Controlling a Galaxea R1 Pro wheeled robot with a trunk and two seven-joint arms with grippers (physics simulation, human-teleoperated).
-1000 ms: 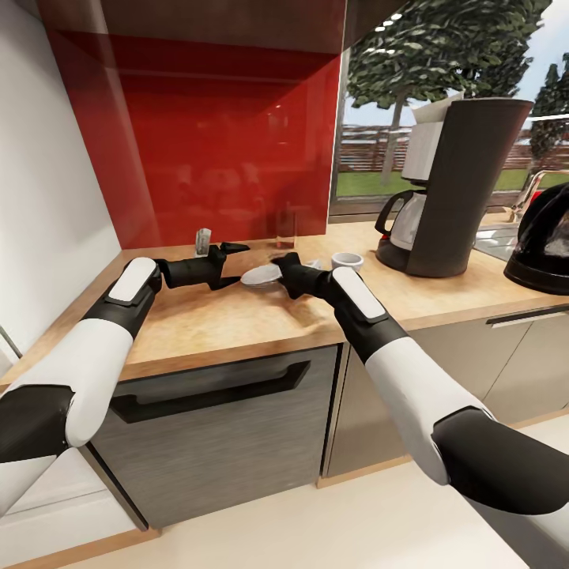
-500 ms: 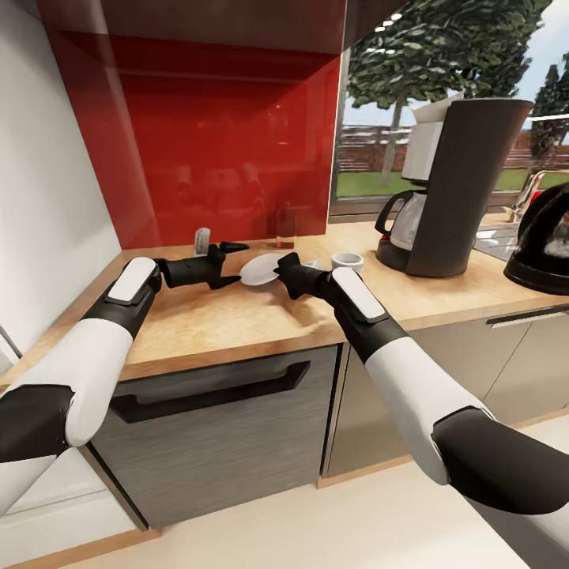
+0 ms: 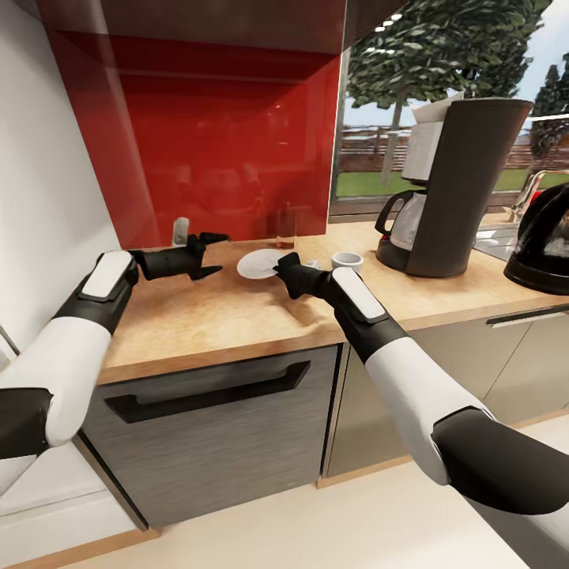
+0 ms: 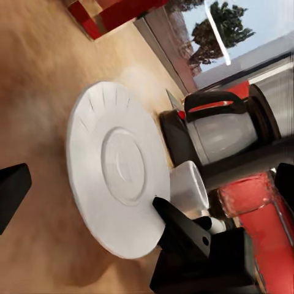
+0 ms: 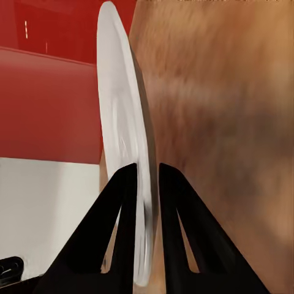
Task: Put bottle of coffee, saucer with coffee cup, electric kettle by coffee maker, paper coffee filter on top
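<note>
Step in hand: saucer placement. Right pincer clenched on rim of saucer, held tilted above the surface. Left pincer released, apart. Next: carry saucer beside coffee maker, near coffee cup.

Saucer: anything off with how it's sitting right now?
Yes. The saucer isn't flat on the kitchen countertop: the right gripper pinches its rim, fingers either side, holding it tilted. The coffee cup sits apart beside it.
</note>
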